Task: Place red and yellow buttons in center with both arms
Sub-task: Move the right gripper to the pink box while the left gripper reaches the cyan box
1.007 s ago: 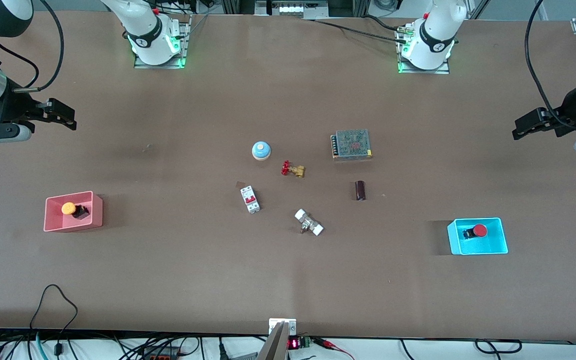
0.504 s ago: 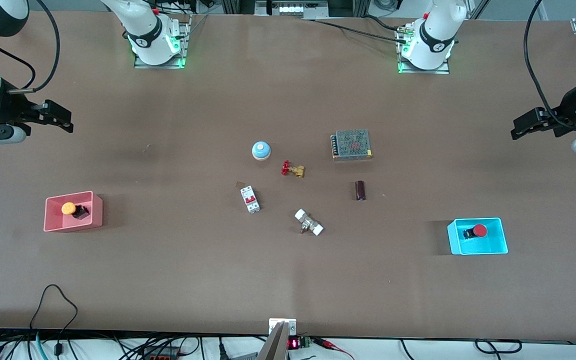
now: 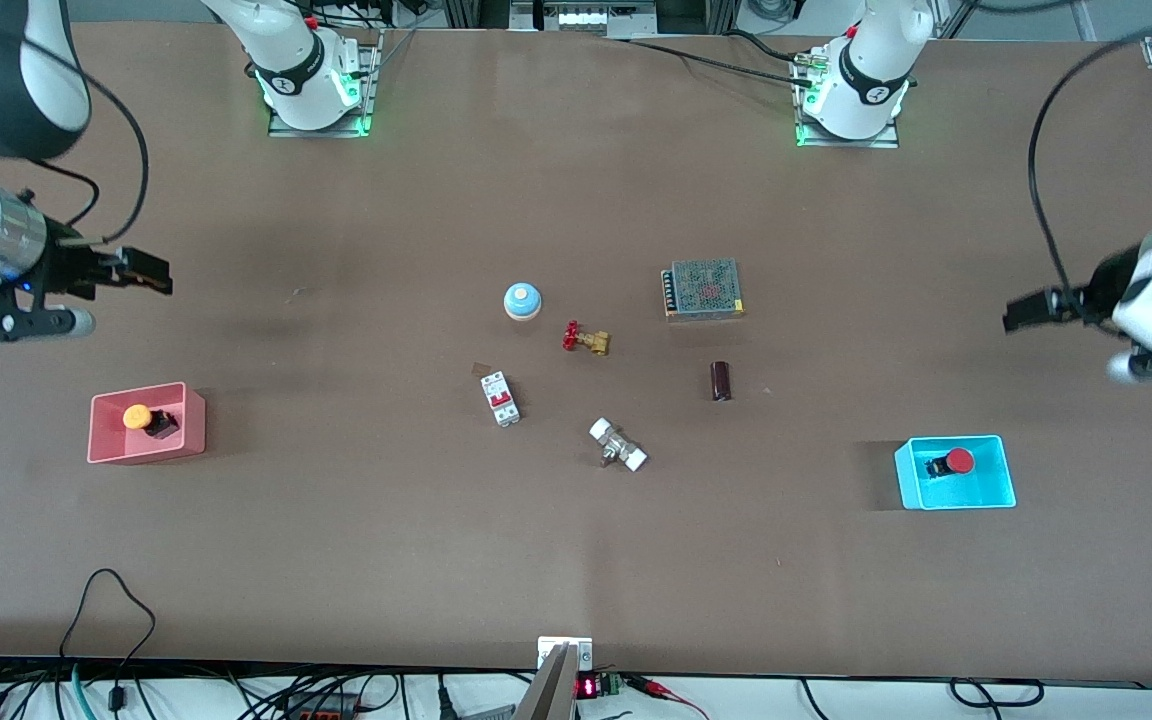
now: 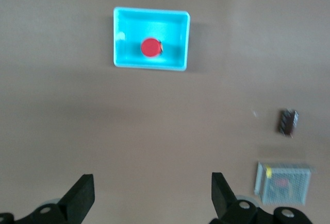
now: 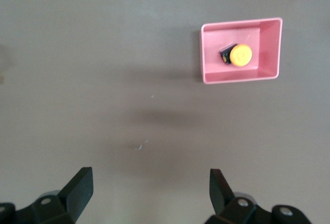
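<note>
Both wrist views cut off their gripper bodies; the red button's (image 4: pixel 151 48) black body hides under its cap.

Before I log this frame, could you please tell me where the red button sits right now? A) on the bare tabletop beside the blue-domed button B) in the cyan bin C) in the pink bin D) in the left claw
B: the red button lies inside the cyan bin, apart from both claws.

The brown worktop (image 3: pixel 356 520) carries a pink bin (image 3: pixel 192 432), a cyan bin (image 3: pixel 998 490), a blue-domed button (image 3: pixel 522 300), a brass valve (image 3: pixel 587 340), a circuit breaker (image 3: pixel 500 398), a power supply (image 3: pixel 703 289), a dark capacitor (image 3: pixel 721 380) and a white-ended fitting (image 3: pixel 618 445).
</note>
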